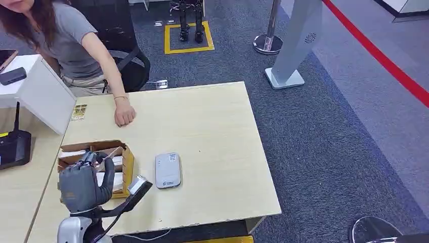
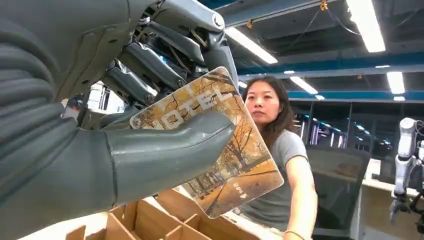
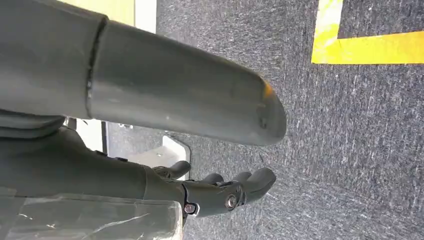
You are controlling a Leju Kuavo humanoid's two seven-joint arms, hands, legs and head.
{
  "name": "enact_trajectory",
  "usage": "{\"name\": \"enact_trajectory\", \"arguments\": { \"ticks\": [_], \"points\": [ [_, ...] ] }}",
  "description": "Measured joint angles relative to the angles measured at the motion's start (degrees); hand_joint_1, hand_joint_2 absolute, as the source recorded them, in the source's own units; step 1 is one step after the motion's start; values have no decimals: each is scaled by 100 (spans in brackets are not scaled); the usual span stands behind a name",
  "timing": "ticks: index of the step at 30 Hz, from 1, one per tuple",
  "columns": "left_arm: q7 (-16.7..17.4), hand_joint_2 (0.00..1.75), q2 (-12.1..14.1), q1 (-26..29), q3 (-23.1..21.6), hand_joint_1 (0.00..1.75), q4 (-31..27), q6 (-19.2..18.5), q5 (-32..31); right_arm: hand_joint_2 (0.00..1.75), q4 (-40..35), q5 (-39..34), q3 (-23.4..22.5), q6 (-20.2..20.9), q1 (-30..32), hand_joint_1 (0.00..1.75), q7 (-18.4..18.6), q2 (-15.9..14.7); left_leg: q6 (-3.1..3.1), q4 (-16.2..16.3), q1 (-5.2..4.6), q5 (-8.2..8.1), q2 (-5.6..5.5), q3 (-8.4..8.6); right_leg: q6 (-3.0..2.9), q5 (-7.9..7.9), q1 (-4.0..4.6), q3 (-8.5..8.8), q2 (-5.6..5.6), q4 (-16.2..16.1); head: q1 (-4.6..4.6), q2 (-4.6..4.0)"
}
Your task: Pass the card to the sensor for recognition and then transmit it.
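Note:
My left hand [image 1: 81, 183] is raised over the wooden card box [image 1: 127, 163] at the table's near left. It pinches a hotel card [image 2: 235, 165], printed with autumn trees, between the thumb [image 2: 165, 155] and the darker fingers [image 2: 165, 60]. The sensor [image 1: 168, 170], a flat white-grey reader, lies on the table just right of the box, apart from the hand. My right hand [image 3: 175, 110] hangs over grey carpet with fingers [image 3: 225, 192] apart and nothing in it.
A person sits at the far left with one hand [image 1: 124, 116] resting on the table [image 1: 217, 131]. A small card [image 1: 79, 112] lies near the table's far left corner. A white partition [image 1: 38, 93] and a black device [image 1: 12, 148] stand to the left. A stanchion [image 1: 268, 43] and a grey stand [image 1: 296, 48] are on the carpet beyond.

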Motion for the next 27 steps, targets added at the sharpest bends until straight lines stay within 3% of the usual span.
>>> {"name": "enact_trajectory", "arguments": {
  "ticks": [5,15,20,27],
  "points": [
    [384,175,109,-170,-39,175,650,201,-566,0,0,0,81,13,-16,0,-48,0,2,0,0,2,1,1,0,1,0,1,1,0,0,0],
    [581,175,413,-497,-57,175,1649,691,-677,0,2,0,219,22,-24,0,-90,-2,2,0,0,2,0,0,0,0,0,0,1,0,0,0],
    [655,175,652,-743,-59,175,2425,1279,-620,0,2,0,317,20,-22,0,-65,-4,2,0,0,2,-1,0,0,0,0,2,-1,1,0,-2],
    [603,175,881,-919,-59,175,3113,1331,-557,0,11,0,402,18,-22,0,-41,-15,0,0,1,4,1,1,0,1,0,2,2,1,0,0]
  ]
}}
